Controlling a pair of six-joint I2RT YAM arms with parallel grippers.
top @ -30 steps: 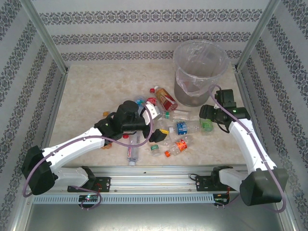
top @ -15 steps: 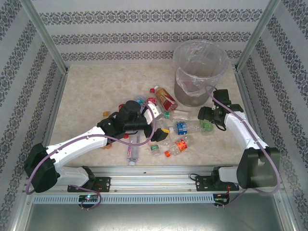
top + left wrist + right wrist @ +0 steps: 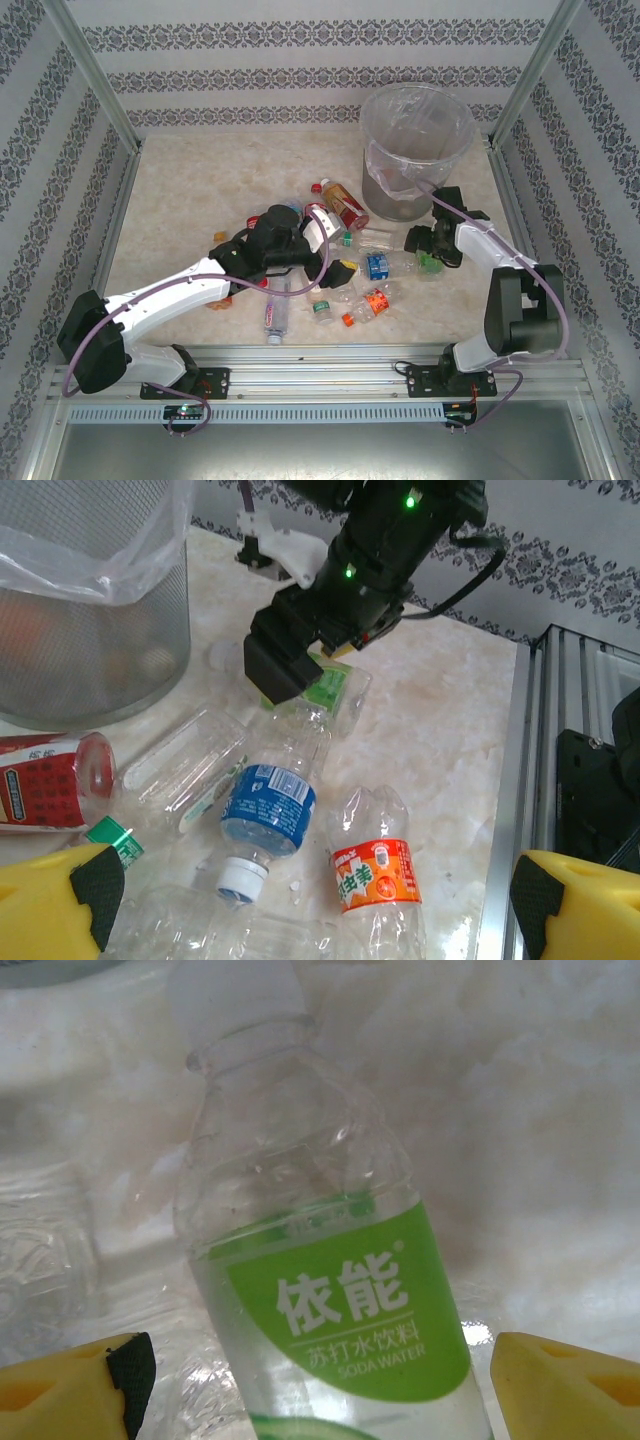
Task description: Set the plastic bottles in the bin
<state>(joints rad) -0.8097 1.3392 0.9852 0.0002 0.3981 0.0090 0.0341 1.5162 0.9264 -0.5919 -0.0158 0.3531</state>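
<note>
Top external view: the bin point(image 3: 396, 196) stands upper right, with the plastic bottles point(image 3: 377, 266) strewn at centre. Right gripper point(image 3: 330, 1385), released, straddles the green-label bottle point(image 3: 330, 1300); this looks like the pick step, and closing should come next. Left gripper point(image 3: 315, 905) gapes empty.

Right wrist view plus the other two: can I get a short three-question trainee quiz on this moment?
1. True or false: the green-label bottle lies between the open fingers of the right hand.
2. Which of these stands upright? A the bin, B the blue-label bottle, C the orange-label bottle.
3. What does the left hand hold?
Key: 1 true; 2 A; 3 nothing, it is open.
</note>
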